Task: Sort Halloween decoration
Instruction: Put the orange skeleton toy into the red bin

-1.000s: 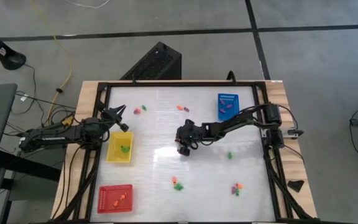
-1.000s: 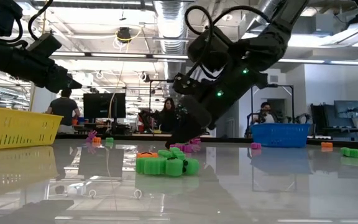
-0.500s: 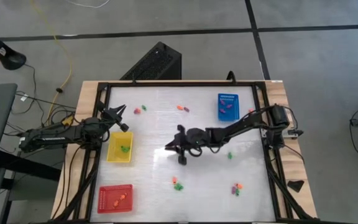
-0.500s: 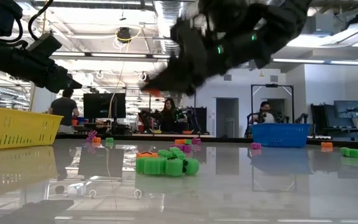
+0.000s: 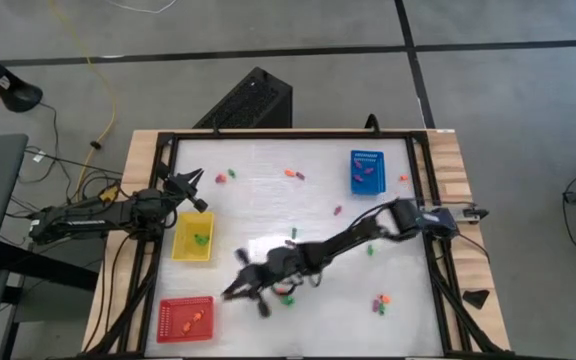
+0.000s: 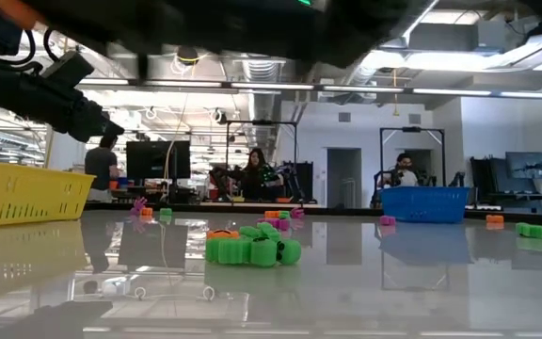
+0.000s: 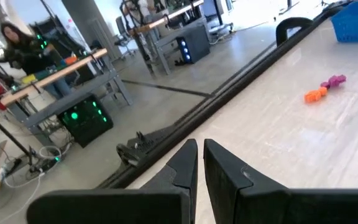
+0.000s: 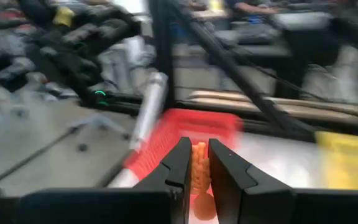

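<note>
My right gripper [image 5: 234, 291] hangs above the table's near left part, close to the red tray [image 5: 185, 318], and is shut on a small orange decoration piece [image 8: 199, 168]. In the right wrist view the red tray [image 8: 191, 138] lies just beyond the fingertips. My left gripper [image 5: 196, 180] waits shut at the far left, beyond the yellow tray [image 5: 192, 237], touching nothing. Loose decoration pieces lie on the table: green ones [image 5: 286, 296] near the front, others at the far left [image 5: 226, 177] and near right [image 5: 379, 301]. My right gripper pinches the orange piece by its ribbed sides [image 8: 199, 158] between its two fingers. The fingers lie about level and point toward the table's near left corner. The piece stands lengthwise between the fingers, lifted clear of the table.
A blue tray [image 5: 366, 170] with pieces in it stands at the far right. The yellow tray holds a green piece and the red tray holds orange ones. In the low view, green pieces [image 6: 252, 250] lie mid-table. People sit at desks in the room behind.
My right gripper has risen from the table's middle and swung toward the near left corner, toward the red tray. It has tipped from pointing down to about level. My left arm has kept still.
</note>
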Available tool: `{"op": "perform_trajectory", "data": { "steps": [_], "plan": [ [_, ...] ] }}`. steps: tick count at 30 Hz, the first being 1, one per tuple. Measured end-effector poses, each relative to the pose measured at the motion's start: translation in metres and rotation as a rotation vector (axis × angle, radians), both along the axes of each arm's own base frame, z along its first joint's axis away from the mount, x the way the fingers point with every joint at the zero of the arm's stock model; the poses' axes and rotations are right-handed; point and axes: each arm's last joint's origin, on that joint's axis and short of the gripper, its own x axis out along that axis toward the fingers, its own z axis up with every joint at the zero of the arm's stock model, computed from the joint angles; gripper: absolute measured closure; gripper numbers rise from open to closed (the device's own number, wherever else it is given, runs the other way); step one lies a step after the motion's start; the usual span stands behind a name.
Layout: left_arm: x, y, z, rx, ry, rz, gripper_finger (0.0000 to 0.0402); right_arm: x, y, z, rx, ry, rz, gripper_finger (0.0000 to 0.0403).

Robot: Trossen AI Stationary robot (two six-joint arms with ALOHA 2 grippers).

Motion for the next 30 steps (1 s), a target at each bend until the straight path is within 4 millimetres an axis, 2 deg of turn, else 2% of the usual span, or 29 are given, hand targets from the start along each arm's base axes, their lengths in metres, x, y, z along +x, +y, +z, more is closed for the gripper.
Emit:
{"op": "perform_trajectory", "data": {
  "steps": [3, 6, 11, 30],
  "plan": [
    [0.001, 0.0, 0.0, -0.003, -0.004, -0.013, 0.0384, 0.024, 0.021, 0.005, 0.005, -0.035, 0.054, 0.0333],
    [0.001, 0.0, -0.001, -0.007, 0.005, -0.018, 0.0384, 0.042, 0.036, -0.002, 0.0, -0.018, 0.093, 0.0333],
    [0.001, 0.0, -0.001, -0.007, 0.003, -0.017, 0.0384, 0.062, 0.047, -0.015, -0.017, 0.041, 0.124, 0.0332],
    [0.001, 0.0, -0.001, -0.007, 0.004, -0.016, 0.0384, 0.068, 0.043, -0.018, 0.042, 0.087, 0.106, 0.0332]
  ]
}}
